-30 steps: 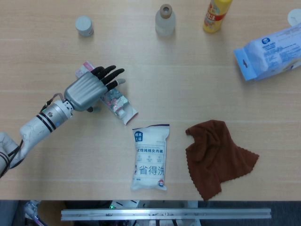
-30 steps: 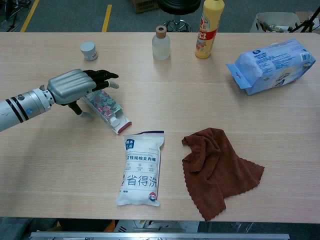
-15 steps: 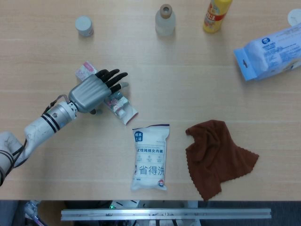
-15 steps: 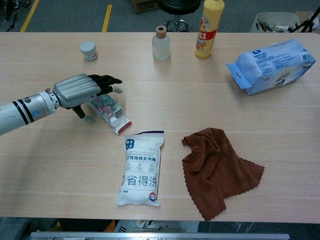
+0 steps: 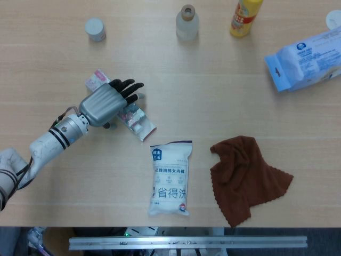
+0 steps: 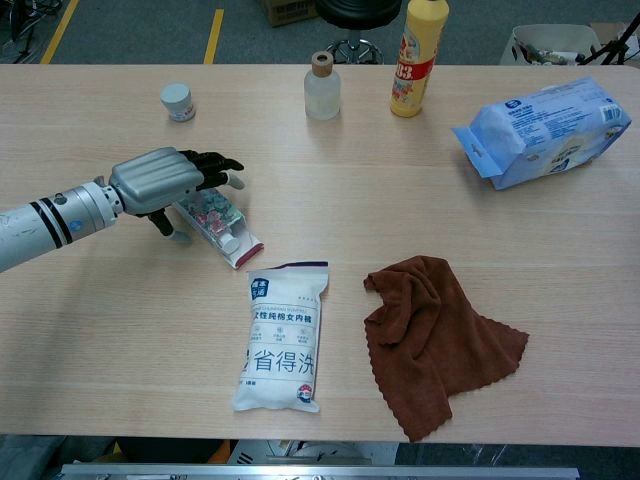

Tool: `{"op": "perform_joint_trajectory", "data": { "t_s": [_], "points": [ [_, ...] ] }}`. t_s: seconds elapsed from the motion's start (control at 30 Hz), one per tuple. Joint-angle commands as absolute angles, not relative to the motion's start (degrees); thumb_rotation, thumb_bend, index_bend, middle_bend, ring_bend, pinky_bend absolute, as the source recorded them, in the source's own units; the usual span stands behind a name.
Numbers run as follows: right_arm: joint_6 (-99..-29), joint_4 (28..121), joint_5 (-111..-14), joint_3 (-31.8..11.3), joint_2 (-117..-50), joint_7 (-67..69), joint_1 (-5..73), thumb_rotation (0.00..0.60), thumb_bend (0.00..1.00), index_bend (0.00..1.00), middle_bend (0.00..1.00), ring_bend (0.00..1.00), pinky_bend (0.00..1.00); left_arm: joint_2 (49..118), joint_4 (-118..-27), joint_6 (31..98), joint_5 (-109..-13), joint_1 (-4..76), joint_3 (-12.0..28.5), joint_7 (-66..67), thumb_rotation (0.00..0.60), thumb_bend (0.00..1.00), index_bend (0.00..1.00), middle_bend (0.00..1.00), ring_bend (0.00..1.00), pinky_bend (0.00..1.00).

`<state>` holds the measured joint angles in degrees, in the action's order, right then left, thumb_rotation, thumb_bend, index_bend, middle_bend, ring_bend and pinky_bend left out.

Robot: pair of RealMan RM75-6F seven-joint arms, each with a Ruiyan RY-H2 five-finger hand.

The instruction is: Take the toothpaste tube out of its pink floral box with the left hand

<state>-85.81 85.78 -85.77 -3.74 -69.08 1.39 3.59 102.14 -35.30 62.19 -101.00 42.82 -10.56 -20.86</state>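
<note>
Our silver left hand with black fingers [image 6: 172,182] lies over the middle of the pink floral toothpaste box [image 6: 218,228], fingers stretched out flat above it; the box's open end points toward a white and blue pouch of disposable cotton underwear; beside that pouch we see a crumpled brown cloth [image 6: 435,338] on the pale wooden table [image 6: 330,180]; our right hand does not show.

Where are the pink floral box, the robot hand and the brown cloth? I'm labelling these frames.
pink floral box [image 5: 139,122], head view, its open end near the white pouch.
left robot hand [image 5: 104,103], head view, the silver back.
brown cloth [image 6: 435,335], chest view, the middle folds.
</note>
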Motion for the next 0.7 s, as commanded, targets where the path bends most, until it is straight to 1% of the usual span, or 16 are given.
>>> {"op": "perform_joint_trajectory", "data": {
  "t_s": [0.03,0.27,0.47,0.7],
  "points": [
    [-85.8,85.8,-85.8,-3.7,-69.1,1.4,3.6,0.600,0.20,0.50,0.42,0.28,0.40,102.1,-35.5,62.0,-100.9,42.9,-10.6,-20.8,0.600,0.08,0.22,0.13,0.13,0.27],
    [-85.7,85.7,-85.7,-3.7,-69.2,1.4,3.6,0.600,0.20,0.50,0.42,0.28,0.40,102.0,-35.6,61.5,-100.6,42.8,-10.6,-20.4,0.600,0.08,0.25,0.15,0.15,0.30],
    [-85.6,85.6,-85.6,-3.8,-69.2,1.6,3.5,0.600,0.20,0.50,0.42,0.28,0.40,102.1,-35.3,61.5,-100.3,42.6,-10.5,-20.2,0.600,0.08,0.30,0.20,0.19,0.34],
    [-85.6,85.5,-85.6,-3.8,-69.3,1.7,3.5,0.600,0.20,0.50,0.42,0.28,0.40,102.5,-35.0,61.8,-99.9,42.2,-10.2,-19.5,0.600,0.08,0.38,0.29,0.27,0.42]
  ]
}}
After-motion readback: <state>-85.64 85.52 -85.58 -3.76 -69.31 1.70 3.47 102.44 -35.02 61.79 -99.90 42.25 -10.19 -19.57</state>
